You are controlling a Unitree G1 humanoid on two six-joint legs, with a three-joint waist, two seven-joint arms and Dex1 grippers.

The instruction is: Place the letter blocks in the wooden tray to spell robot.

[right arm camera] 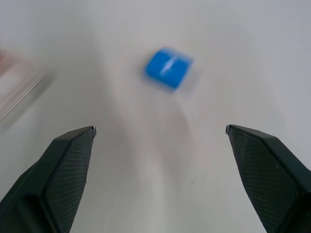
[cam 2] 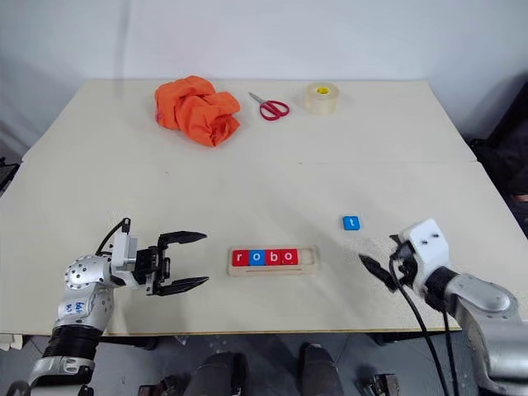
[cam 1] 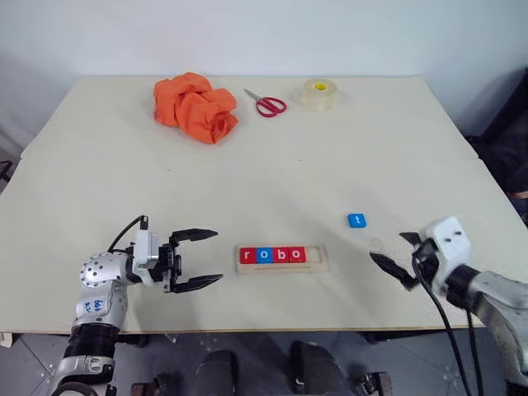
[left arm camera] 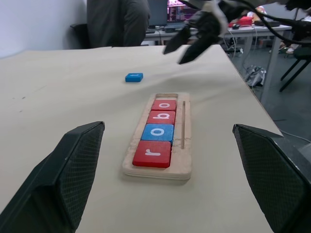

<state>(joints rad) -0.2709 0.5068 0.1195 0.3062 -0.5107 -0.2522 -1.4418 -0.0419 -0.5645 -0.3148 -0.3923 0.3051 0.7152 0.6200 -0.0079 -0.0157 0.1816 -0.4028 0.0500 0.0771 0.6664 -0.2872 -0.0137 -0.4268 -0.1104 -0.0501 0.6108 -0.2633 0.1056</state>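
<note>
a lab or office: desks (left arm camera: 252,30), monitor (left arm camera: 181,10) behind table (left arm camera: 58,87).

I counted five letter blocks (cam 1: 273,255) altogether: three red, two blue. Four sat in the one wooden tray (cam 1: 322,257), reading r, o, b, o; the fifth, the blue t block (cam 1: 356,220), lay loose on the one table (cam 1: 330,165). Far side, one each: orange cloth (cam 1: 195,106), red-handled scissors (cam 1: 266,103), tape roll (cam 1: 319,93). Two grippers, left gripper (cam 1: 198,259) & right gripper (cam 1: 394,255). Left wrist cam's background was cluttered, prob. one person standing back there.
</note>
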